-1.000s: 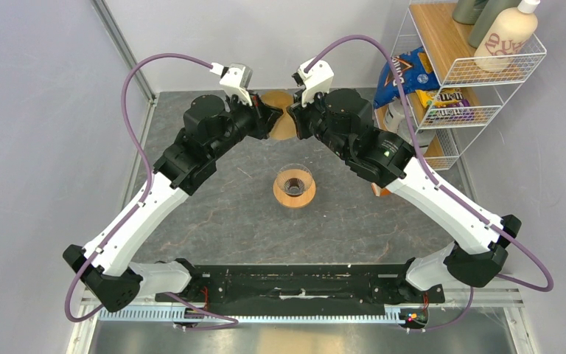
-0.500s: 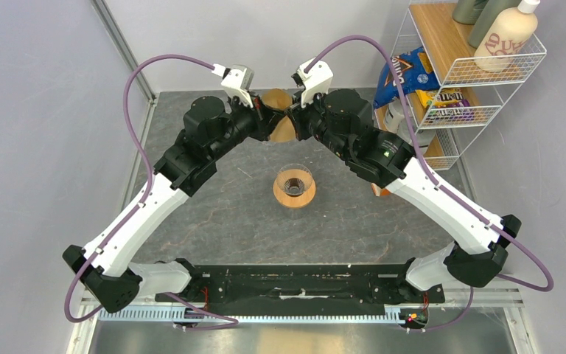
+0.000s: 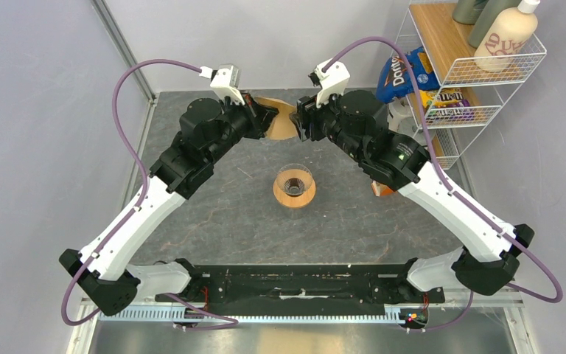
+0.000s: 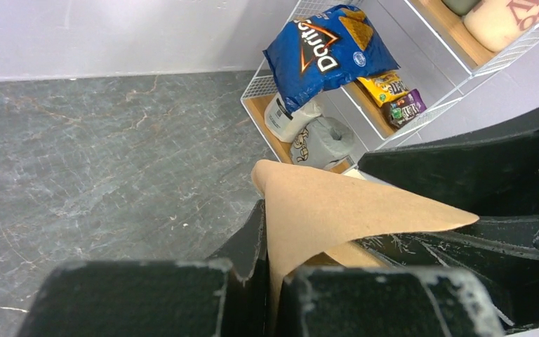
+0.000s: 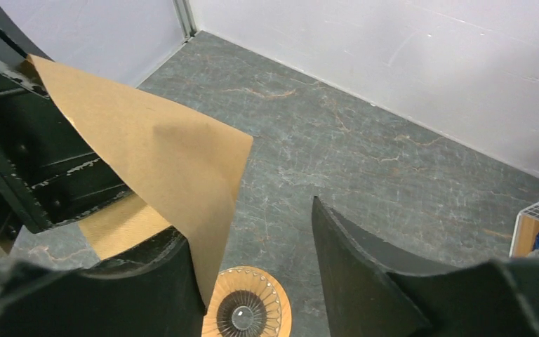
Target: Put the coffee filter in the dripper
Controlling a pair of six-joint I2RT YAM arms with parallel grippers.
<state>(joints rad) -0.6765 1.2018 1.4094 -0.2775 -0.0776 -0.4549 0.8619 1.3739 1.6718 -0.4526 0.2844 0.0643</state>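
At the far side of the worktop (image 3: 221, 214), the left claw (image 3: 263, 118) is closed on one edge of the coffee filter (image 3: 281, 122), holding the tan paper in the air, partly unfolded. The dripper (image 3: 293, 186) stands nearer the arm bases, well apart from the filter, with no paper in it. The right claw (image 3: 301, 122) is spread wide, one finger just beside the paper's free flap. With only a thin edge pinched, the paper could slip or tear, or crumple under a badly placed right grip.
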